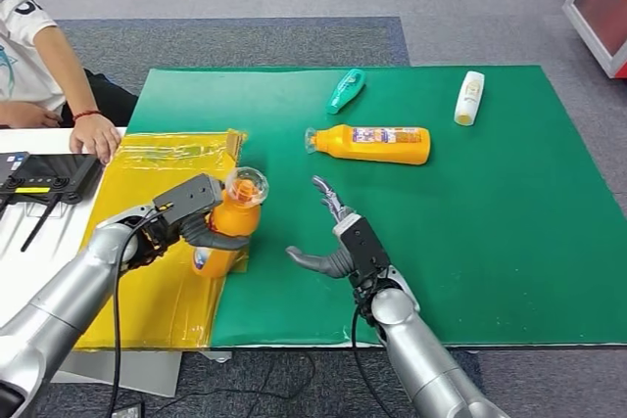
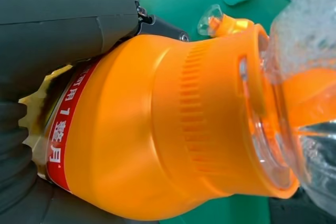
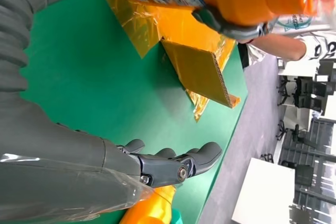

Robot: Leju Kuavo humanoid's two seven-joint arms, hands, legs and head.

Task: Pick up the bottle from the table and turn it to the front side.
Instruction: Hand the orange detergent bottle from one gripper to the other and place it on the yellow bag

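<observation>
We're holding the orange bottle (image 1: 225,225) in our left hand (image 1: 194,210), fingers (image 1: 215,239) wrapping its mid-body w/ the thumb on the other side, just above the edge where the yellow sheet (image 1: 159,271) meets the green mat (image 1: 473,232) on the table. It's sitting roughly upright, long axis tilting slightly, clear cap (image 1: 246,185) pointing up toward the camera. We're judging it as rigid plastic, smooth and prob. a bit slippery, moderately heavy if full; the waist near the label looks like the best grip. Our right hand (image 1: 342,240) is hovering nearby, fingers spread, holding nothing.
</observation>
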